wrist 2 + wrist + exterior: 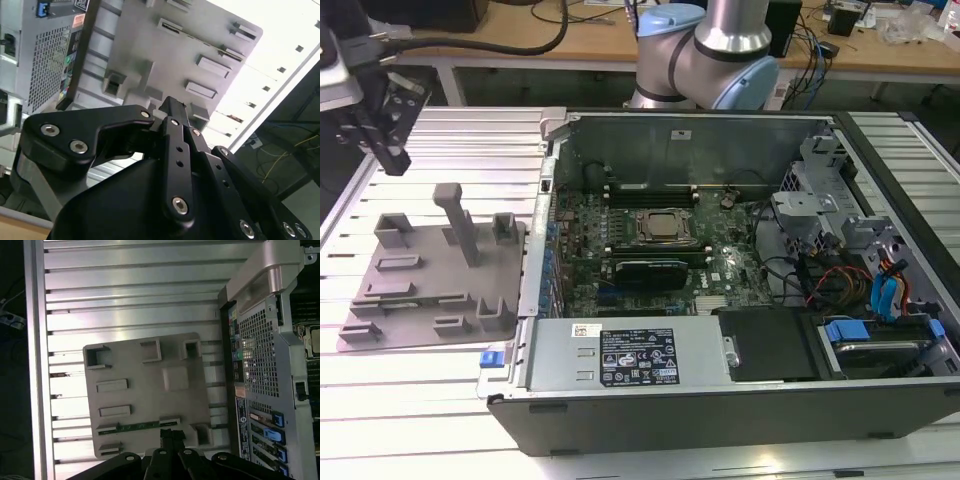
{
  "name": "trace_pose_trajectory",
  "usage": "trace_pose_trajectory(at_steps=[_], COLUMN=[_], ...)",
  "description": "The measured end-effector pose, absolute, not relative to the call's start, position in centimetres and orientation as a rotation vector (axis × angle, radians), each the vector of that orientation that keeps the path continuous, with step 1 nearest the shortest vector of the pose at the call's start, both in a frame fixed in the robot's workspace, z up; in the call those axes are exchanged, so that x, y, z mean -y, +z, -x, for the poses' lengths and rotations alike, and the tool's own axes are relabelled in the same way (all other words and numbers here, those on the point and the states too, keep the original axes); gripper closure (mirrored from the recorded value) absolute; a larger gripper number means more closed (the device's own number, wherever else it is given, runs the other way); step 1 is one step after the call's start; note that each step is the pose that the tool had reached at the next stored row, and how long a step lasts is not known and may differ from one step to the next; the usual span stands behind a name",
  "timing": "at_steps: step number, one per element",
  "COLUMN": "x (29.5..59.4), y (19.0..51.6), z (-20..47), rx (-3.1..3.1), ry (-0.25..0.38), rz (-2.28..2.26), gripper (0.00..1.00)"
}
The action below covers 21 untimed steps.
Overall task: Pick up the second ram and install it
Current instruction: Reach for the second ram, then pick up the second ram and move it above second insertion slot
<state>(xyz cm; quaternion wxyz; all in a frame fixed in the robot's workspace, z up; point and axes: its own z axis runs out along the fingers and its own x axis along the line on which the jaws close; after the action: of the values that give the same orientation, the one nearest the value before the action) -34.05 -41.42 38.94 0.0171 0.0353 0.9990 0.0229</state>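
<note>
You are at the approach, by my reading; the gripper (pixel 392 158) hangs above the grey fixture plate (pixel 430 260), well apart from the open computer case (pixel 740 400); fingers together, holding nothing; the second ram (pixel 140 426) sits slotted in that plate, untouched; your grasp calls for fingers parted, squared across its thin edge.

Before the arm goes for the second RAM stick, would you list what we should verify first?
1. Second ram seated in the grey tray: ok.
2. Gripper carrying nothing: ok.
3. Fingers open for a grasp: not ok, they are together.
4. Gripper down at the ram: not ok, it hangs apart from it.
5. Computer case open on top: ok.
6. Free motherboard slot: cannot tell.
</note>
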Motion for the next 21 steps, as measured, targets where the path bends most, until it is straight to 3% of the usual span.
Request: trace_pose_trajectory(at_steps=[21], x=[42.18], y=[38.84], z=[35.73], rx=[-3.106], ry=[0.068], rz=[-0.087], gripper=[0.92])
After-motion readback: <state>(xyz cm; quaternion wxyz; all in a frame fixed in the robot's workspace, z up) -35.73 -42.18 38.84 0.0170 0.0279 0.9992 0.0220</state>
